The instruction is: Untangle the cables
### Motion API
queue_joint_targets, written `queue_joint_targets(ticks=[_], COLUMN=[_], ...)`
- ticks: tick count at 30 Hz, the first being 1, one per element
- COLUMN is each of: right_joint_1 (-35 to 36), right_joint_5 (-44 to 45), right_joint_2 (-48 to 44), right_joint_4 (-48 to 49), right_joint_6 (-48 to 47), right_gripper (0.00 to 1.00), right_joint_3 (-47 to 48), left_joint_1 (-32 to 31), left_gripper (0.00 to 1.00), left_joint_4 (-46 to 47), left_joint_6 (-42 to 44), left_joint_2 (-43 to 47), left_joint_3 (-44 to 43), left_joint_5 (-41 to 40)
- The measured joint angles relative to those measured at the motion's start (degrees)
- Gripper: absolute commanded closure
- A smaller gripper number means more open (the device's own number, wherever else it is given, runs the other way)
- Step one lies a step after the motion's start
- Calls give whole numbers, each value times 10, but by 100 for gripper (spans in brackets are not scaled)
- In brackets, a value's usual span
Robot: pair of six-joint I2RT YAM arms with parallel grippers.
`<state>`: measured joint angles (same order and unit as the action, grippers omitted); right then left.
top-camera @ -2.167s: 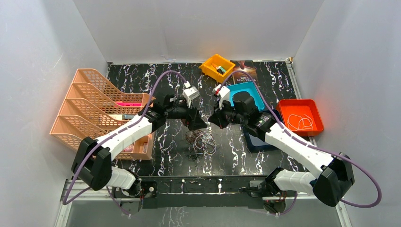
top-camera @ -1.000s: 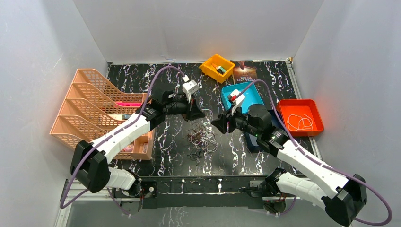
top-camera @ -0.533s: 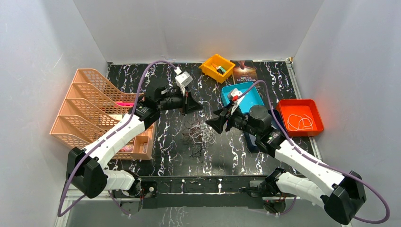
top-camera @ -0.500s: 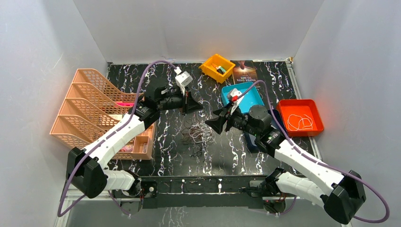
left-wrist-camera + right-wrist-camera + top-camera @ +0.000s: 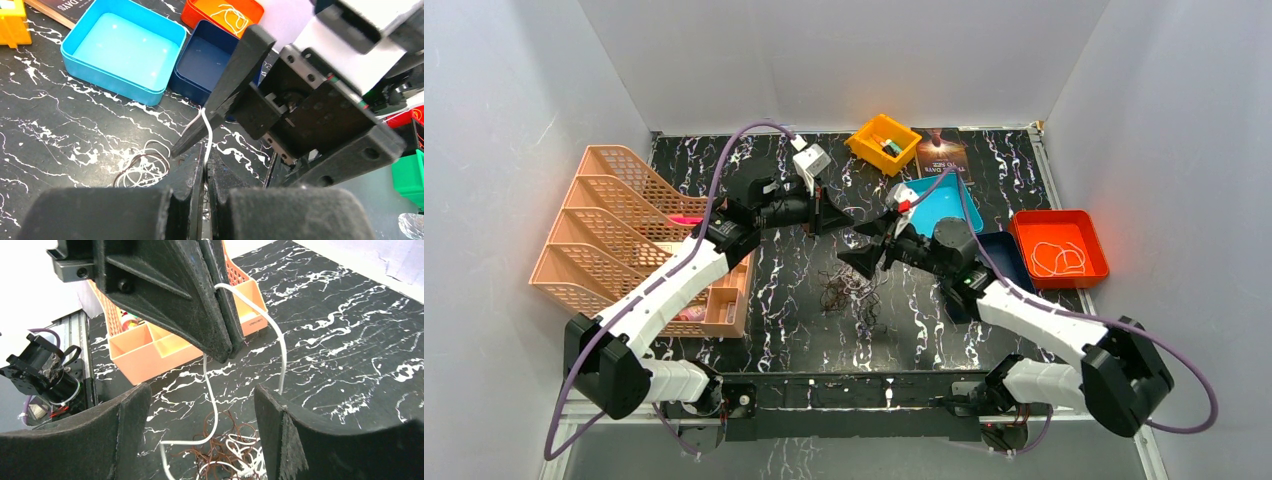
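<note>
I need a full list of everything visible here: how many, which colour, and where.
table: one, black with white veins
rack: one, peach, left side
yellow bin: one, far edge
book: one, dark, beside the yellow bin
light blue bin: one, right of centre, empty
dark blue bin: one, beside the light blue bin
red bin: one, right side
white cord: one, inside the red bin
cables: one clump, white, black and brown, centre
white cable: one, rising from the clump
left end effector: one, black, shut on the white cable
right end effector: one, black, open, facing the left one
</note>
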<state>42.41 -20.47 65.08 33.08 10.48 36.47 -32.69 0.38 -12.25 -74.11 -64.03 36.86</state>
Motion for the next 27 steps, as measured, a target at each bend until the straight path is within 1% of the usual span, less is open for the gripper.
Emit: queue_joint_targets(ticks=[5,9,16,23,26,27], right_joint_1=[0,0,0,0,0,0], right_joint_5=[-21,-23,-14,12,26,27], right_joint_2=[64,113,174,191,192,192], right_joint_4=[75,125,183,199,206,209], right_joint_6=[22,45,76,88,89,91], right_gripper=[21,26,31,32,32,32], right_joint_3=[-3,-11,-44,-86,-106,-121], left_joint_1=[0,0,0,0,0,0], left_gripper=[100,100,100,100,100,100], left_joint_4=[-21,-22,-41,-73,-100,-117], left_joint_6=[0,-1,-7,-8,-7,-2], left_joint_2=[0,0,0,-2,-6,-12], left_joint_3=[-17,-26,-54,-120,-166,-198], left_joint_5=[-6,-2,0,-11,-23,-35])
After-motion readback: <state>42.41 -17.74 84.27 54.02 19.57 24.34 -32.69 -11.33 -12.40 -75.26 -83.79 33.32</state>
